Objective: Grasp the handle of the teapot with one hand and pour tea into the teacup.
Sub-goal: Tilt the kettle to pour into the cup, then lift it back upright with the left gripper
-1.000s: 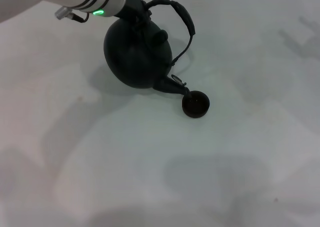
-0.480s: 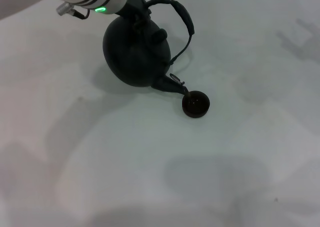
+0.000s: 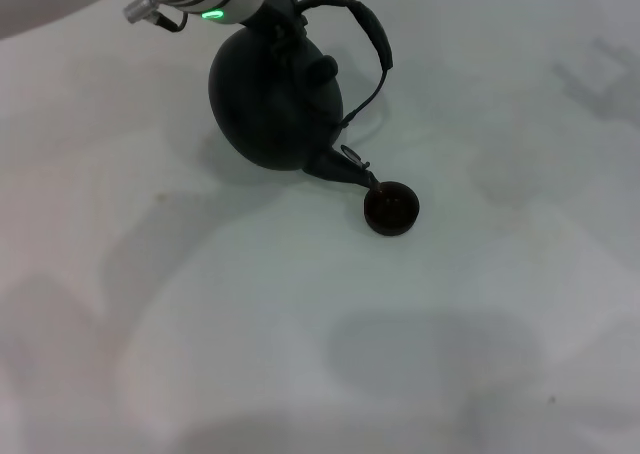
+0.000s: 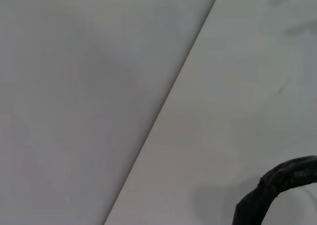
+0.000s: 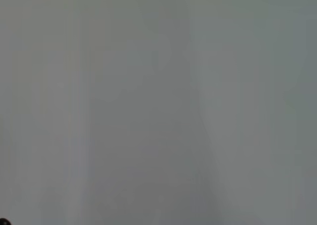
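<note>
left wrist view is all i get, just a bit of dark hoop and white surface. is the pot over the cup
Observer: Yes. In the head view the teapot is tilted, its spout down at the teacup's rim.
Operator: who's holding it
Observer: The left arm comes in from the upper left, and its hand meets the handle at the pot's top. Its fingers are hidden.
Operator: right arm anywhere near
Observer: It is not in the head view, and its wrist view shows only blank grey.
</note>
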Controlling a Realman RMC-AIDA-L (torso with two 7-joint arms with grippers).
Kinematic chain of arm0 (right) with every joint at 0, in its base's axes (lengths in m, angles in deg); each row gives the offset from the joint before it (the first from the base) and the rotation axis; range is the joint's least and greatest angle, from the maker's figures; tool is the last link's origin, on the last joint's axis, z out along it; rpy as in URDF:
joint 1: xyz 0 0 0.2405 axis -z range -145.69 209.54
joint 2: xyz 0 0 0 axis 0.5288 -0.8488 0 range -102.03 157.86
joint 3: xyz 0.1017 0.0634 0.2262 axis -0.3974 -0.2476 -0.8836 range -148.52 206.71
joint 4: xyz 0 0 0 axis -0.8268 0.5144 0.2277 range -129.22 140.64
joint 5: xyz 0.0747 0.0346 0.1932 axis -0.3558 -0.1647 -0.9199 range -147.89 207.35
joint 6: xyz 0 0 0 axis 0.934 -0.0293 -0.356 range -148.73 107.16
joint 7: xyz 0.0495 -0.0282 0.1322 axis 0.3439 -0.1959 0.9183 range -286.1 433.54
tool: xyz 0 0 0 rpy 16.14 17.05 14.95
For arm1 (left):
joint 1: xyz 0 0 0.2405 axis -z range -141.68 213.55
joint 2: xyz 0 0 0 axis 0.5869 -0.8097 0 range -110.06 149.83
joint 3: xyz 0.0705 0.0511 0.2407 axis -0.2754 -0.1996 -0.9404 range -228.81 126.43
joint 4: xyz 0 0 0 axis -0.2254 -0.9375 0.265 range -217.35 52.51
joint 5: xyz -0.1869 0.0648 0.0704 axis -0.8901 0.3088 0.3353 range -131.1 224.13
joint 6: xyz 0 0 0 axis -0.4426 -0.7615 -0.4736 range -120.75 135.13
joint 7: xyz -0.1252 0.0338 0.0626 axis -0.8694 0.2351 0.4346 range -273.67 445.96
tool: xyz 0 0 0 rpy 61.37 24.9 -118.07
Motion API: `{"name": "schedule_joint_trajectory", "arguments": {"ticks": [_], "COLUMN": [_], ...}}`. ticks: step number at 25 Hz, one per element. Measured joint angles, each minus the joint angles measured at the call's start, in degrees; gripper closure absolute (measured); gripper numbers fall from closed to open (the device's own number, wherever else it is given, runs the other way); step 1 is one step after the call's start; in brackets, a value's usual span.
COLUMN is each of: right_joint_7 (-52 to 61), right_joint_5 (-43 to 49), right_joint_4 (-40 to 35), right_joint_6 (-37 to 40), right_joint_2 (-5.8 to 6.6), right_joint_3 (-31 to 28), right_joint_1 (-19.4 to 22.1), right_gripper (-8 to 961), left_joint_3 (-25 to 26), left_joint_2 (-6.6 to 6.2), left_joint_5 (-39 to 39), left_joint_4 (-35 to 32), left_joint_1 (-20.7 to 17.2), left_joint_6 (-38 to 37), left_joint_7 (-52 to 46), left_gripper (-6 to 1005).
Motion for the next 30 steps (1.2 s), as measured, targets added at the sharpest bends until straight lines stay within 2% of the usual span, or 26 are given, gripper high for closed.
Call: {"name": "schedule_joint_trajectory", "arguments": {"ticks": [15,30], "right_joint_7": [-0.01,-0.20], "right_joint_5": [0.32,0.37], "right_joint_4": [0.07,0.16], "right_joint_6": [0.76,1.53], "right_joint_2": [0.00,0.05], "right_joint_3": [0.01,0.00], "right_joint_1": [0.01,0.00], "right_gripper": [118,118], "left_joint_3": [-0.74,-1.07], "left_joint_2": [0.00,0.09], "left_joint_5": [-0.10,-0.42], "left_joint_4": [2.74,3.93], "left_joint_1": [3.09,4.34], "left_joint_6": [-0.30,-0.22], "left_joint_7": [-0.11,-0.67], "left_gripper": [879,880]}}
